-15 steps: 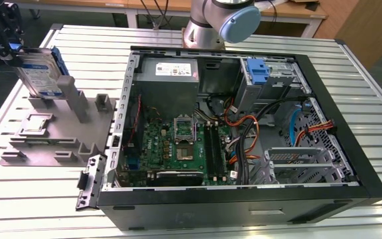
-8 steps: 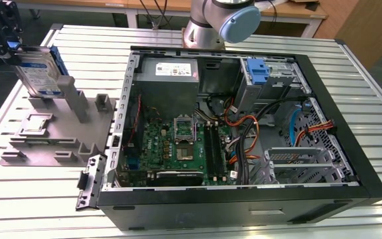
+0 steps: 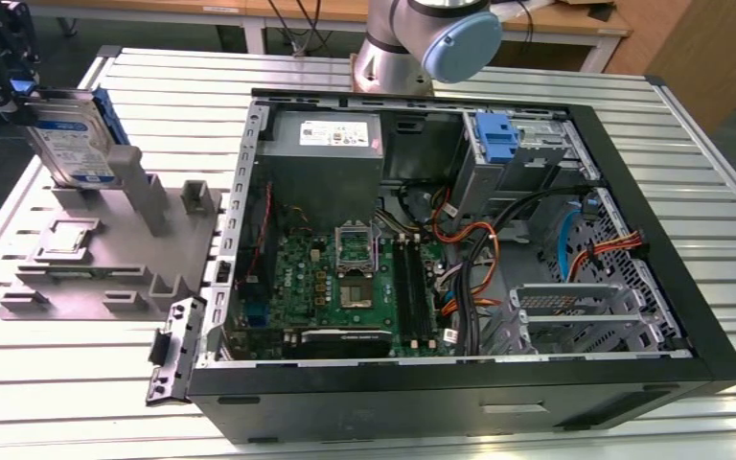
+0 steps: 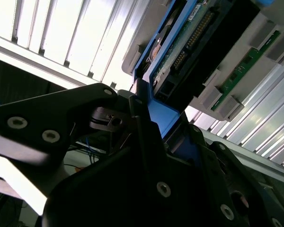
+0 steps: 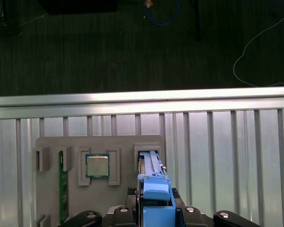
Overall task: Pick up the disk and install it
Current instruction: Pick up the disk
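**At the table's corner: disk upright in a clenched gripper**

Exterior view: one black gripper holds the top of one flat silver-grey metal disk with a white-and-blue label and a blue plastic frame. The disk stands upright over one grey moulded plastic fixture, its lower edge beside a grey post. One open black computer case lies just beside the fixture, toward the exterior view's right, on the ribbed aluminium table.

Second wrist view: black fingers clench the disk's blue frame from both sides, with bare table ribs beyond.

First wrist view: the disk reaches toward a fixture slot, though I cannot tell if its end sits inside. Nearby lie one square processor chip and one green memory stick. Past the fixture runs the table's edge.
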`<state>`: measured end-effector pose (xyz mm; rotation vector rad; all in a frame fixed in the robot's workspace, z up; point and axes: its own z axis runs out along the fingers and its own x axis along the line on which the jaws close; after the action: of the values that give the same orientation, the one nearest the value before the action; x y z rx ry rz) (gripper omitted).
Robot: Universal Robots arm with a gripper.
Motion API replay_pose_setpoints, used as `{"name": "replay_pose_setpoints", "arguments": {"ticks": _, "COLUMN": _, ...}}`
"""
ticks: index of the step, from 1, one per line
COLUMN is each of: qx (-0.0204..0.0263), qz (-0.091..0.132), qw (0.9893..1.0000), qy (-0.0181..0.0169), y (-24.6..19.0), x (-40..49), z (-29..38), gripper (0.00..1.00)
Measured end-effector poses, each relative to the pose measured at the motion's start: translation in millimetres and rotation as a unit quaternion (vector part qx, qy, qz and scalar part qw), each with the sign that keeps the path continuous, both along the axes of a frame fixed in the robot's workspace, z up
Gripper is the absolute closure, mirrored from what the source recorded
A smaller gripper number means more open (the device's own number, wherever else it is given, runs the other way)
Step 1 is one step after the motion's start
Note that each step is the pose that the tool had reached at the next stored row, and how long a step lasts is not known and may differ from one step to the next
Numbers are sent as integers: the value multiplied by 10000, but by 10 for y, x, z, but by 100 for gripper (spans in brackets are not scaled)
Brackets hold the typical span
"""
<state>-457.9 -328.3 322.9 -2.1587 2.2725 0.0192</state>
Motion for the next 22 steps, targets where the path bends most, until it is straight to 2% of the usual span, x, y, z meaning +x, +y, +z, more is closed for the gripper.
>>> {"name": "replay_pose_setpoints", "arguments": {"ticks": 10, "qx": 0, "qz": 0, "qw": 10000, "qy": 0, "y": 0, "x": -8, "z": 0, "gripper": 64}}
{"name": "replay_pose_setpoints", "arguments": {"ticks": 14, "qx": 0, "qz": 0, "qw": 10000, "qy": 0, "y": 0, "x": -20, "z": 41, "gripper": 64}}
{"name": "replay_pose_setpoints", "arguments": {"ticks": 22, "qx": 0, "qz": 0, "qw": 10000, "qy": 0, "y": 0, "x": -21, "z": 62, "gripper": 64}}
